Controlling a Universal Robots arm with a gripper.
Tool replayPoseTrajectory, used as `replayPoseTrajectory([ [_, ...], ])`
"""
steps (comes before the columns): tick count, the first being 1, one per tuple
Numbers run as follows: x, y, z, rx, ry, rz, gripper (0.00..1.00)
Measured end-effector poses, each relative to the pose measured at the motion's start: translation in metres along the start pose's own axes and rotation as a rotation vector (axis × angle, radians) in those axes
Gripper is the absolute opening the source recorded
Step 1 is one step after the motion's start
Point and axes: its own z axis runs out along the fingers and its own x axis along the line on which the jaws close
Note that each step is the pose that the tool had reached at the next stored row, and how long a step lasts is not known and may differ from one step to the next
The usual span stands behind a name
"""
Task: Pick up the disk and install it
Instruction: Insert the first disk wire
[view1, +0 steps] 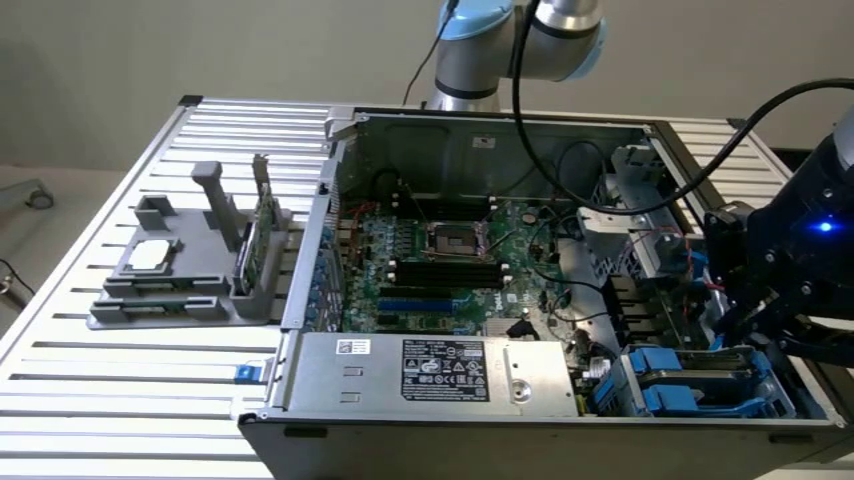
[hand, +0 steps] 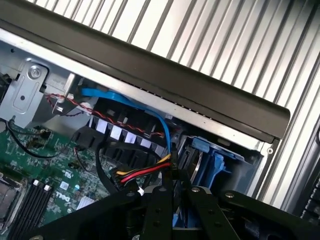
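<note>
1. Gripper (view1: 754, 320) hangs at the right edge of the ext. frame, just above the blue drive cage (view1: 774, 392) in the case's lower-right corner. It's clenched, but I can't tell if it's on anything, so I treat any hold as unconfirmed.
2. Disk (view1: 694, 375): I read it as the grey slab w/ blue carrier lying in that cage, lower right of the ext. frame, just beside the gripper. On the wrist cam its blue carrier (hand: 212, 162) sits just inside the case's dark rim (hand: 150, 75). Seated or loose, can't say.
3. Risk A: the red/yellow/black power lead (hand: 142, 174) and the blue data cable (hand: 150, 107) run right by the gripper. A sideways move prob. snags them, pulls a plug or drags the disk askew.
4. Risk B: if the disk goes in tilted, the carrier likely jams on the cage. Pushing harder could crack the plastic.
5. Risk C: w/ a weak hold the disk could drop onto the motherboard (view1: 441, 260) and damage parts.
6. Risk D: the arm's own black cable (view1: 727, 150) drapes over the open case, upper right of the ext. frame. It could catch on the case wall if the wrist turns.
</note>
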Motion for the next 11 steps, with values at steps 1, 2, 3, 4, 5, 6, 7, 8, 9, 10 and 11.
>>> replayPoseTrajectory([
  [1, 0.0000, 0.0000, -0.0001, -0.0002, -0.0018, 0.012, 0.16],
  [2, 0.0000, 0.0000, 0.0000, 0.0003, -0.0028, 0.023, 0.16],
  [3, 0.0000, -0.0001, -0.0001, 0.0018, -0.0037, 0.032, 0.16],
  [4, 0.0000, -0.0001, -0.0001, 0.0041, -0.0037, 0.040, 0.16],
  [5, 0.0000, 0.0000, -0.0001, 0.0068, -0.0037, 0.047, 0.16],
  [6, 0.0000, 0.0000, 0.0000, 0.0096, -0.0036, 0.053, 0.16],
  [7, 0.0000, 0.0000, 0.0000, 0.0126, -0.0036, 0.060, 0.16],
  [8, 0.0000, 0.0000, -0.0001, 0.0156, -0.0037, 0.066, 0.16],
  [9, 0.0000, 0.0000, 0.0000, 0.0188, -0.0037, 0.073, 0.16],
  [10, 0.0001, 0.0000, 0.0000, 0.0227, -0.0046, 0.078, 0.16],
  [11, 0.0001, 0.0000, 0.0000, 0.0270, -0.0067, 0.082, 0.16],
])
